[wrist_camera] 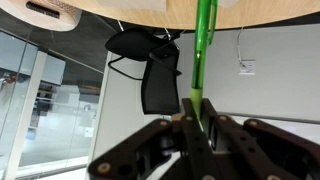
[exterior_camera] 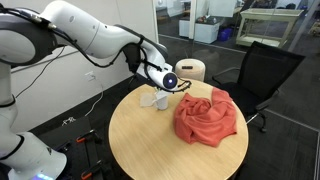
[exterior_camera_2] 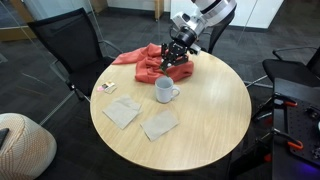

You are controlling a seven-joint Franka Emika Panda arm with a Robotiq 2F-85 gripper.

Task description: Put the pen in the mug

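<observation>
My gripper [wrist_camera: 197,112] is shut on the light green pen [wrist_camera: 204,50], which sticks out from between the fingers in the wrist view. In both exterior views the gripper [exterior_camera: 171,81] [exterior_camera_2: 177,58] hangs above the round table, tilted, near the edge of the red cloth. The pen is too small to make out in the exterior views. The small whitish-grey mug [exterior_camera_2: 164,91] stands upright on the table, a little in front of and below the gripper. It also shows under the gripper in an exterior view [exterior_camera: 153,99].
A crumpled red cloth [exterior_camera_2: 148,58] [exterior_camera: 208,117] lies on the round wooden table [exterior_camera_2: 215,120]. Two flat napkins [exterior_camera_2: 122,111] [exterior_camera_2: 159,123] and a small item [exterior_camera_2: 105,87] lie near the mug. Black chairs [exterior_camera: 265,68] [exterior_camera_2: 70,45] and a cream cylinder [exterior_camera: 190,69] stand around the table.
</observation>
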